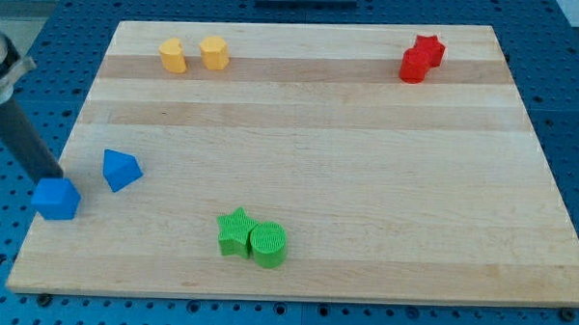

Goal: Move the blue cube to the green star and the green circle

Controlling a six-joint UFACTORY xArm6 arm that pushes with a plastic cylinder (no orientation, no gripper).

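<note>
The blue cube (56,199) sits near the board's left edge, low in the view. My tip (48,176) is at the cube's upper left side, touching or nearly touching it; the dark rod slants up to the view's left. The green star (234,230) and the green circle (268,244) stand side by side, touching, near the board's bottom edge, to the right of the cube. A second blue block (121,170), wedge-like, lies just up and right of the cube.
Two yellow blocks (173,55) (214,53) stand at the top left. Two red blocks (415,66) (430,50) stand at the top right. The wooden board (367,165) lies on a blue perforated table.
</note>
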